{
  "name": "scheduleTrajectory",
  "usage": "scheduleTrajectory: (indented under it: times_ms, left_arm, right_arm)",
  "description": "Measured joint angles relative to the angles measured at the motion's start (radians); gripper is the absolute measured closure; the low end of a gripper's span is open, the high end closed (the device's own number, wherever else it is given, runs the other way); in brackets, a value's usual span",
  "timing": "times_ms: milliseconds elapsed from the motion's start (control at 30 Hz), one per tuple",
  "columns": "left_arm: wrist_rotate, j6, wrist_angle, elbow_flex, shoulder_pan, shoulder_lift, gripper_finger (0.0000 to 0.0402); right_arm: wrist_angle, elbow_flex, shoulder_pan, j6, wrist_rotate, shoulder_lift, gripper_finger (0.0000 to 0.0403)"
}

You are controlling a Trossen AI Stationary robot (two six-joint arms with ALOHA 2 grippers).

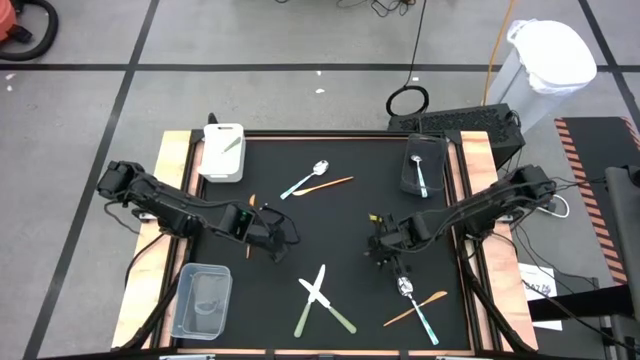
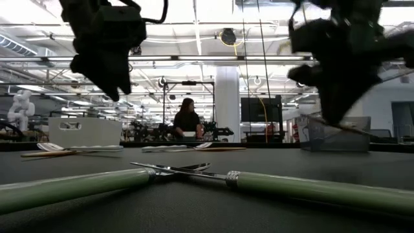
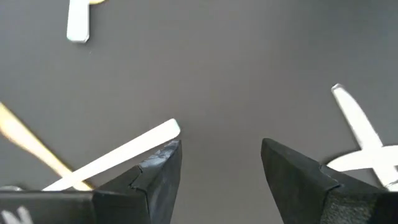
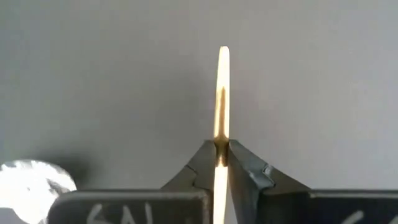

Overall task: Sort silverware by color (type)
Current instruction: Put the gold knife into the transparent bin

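Nearest my low camera, two green-handled knives lie crossed on the black mat; a person sits in the room beyond. My right gripper pinches an orange utensil above the mat. My left gripper hovers spread, a pale utensil handle just beside one finger.

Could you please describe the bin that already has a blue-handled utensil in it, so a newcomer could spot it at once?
Start at the black table mat and go to its far right corner, beside the right arm's base. There stands a dark rectangular bin holding one silver utensil with a light-blue handle. The other two bins, one white and one clear, both sit along the left edge.
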Motion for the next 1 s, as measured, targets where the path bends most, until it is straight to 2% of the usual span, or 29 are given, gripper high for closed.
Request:
scheduleTrajectory:
  times_ms: [133,300,467,633,833,1000]
  left_arm:
    - [0.0,0.076,0.114,0.0,0.013,0.0,0.018]
    - [-0.006,0.234,0.33,0.0,0.015,0.0,0.018]
    - [-0.016,0.333,0.497,0.0,0.015,0.0,0.018]
    - [-0.031,0.398,0.623,0.0,0.016,0.0,0.018]
    - [-0.111,0.49,0.806,0.0,0.034,0.0,0.018]
    - [-0.12,0.561,0.908,0.0,0.053,0.0,0.018]
  right_arm:
    - [0.039,0.084,-0.033,0.037,0.028,-0.031,0.0384]
    - [0.2,0.154,-0.08,0.087,0.033,-0.081,0.0384]
    - [0.398,0.159,-0.128,0.096,0.029,-0.168,0.0383]
    - [0.493,0.16,-0.18,0.136,0.028,-0.227,0.0383]
    - [0.531,0.159,-0.197,0.149,0.029,-0.229,0.0383]
    - [0.629,0.159,-0.195,0.149,0.025,-0.21,0.0383]
